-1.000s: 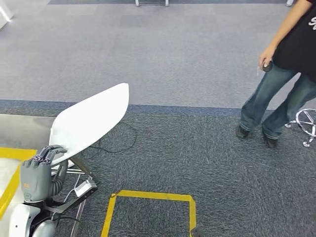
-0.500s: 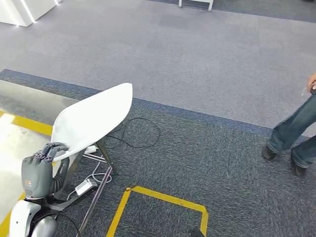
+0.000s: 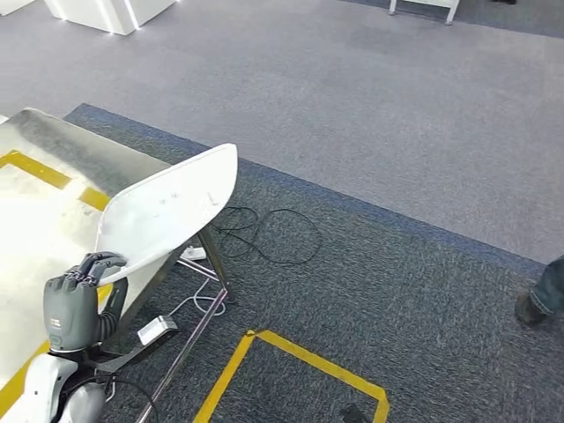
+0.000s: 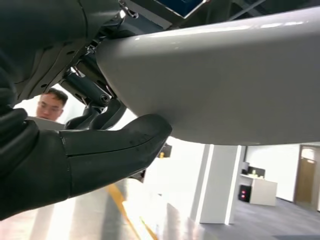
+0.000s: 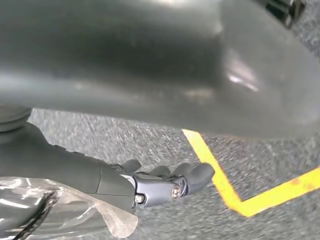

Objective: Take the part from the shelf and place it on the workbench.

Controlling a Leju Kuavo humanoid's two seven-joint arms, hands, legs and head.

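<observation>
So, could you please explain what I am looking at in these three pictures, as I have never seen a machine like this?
It is a two-legged humanoid robot with two arms and many-fingered hands. The wide picture is from a camera on its head, looking down. There its left hand grips the edge of a long, curved white part, carried above a metal workbench marked with yellow tape. Cables lie on the carpet, and a person's shoe shows at the right.

The other two pictures come from wrist cameras. One shows the left thumb under the part. The other shows the right hand, fingers out straight, holding nothing, above the carpet.
</observation>
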